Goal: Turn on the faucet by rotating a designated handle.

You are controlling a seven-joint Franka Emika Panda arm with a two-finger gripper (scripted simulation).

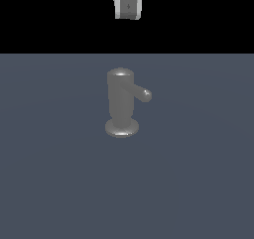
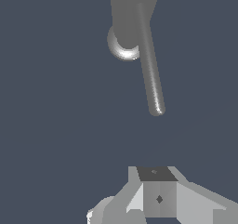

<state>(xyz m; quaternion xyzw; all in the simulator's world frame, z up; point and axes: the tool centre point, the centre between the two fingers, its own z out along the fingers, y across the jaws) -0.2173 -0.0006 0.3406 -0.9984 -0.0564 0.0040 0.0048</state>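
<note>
The faucet (image 1: 120,101) is a dull grey upright cylinder with a rounded top and a flared round foot, standing mid-floor in the exterior view. Its handle (image 1: 141,92), a thin rod with a rounded tip, sticks out from near the top toward the exterior view's right. My gripper (image 1: 128,15) hangs well above the faucet at the picture's upper edge, touching nothing. In the wrist view the faucet body (image 2: 124,18) and the handle (image 2: 151,74) lie apart from my gripper (image 2: 155,173). Its fingers overlap into one grey block, so any gap between them is hidden.
A flat dark blue-grey floor (image 1: 54,183) stretches around the faucet, with black background (image 1: 44,20) behind it. No other object shows in either view.
</note>
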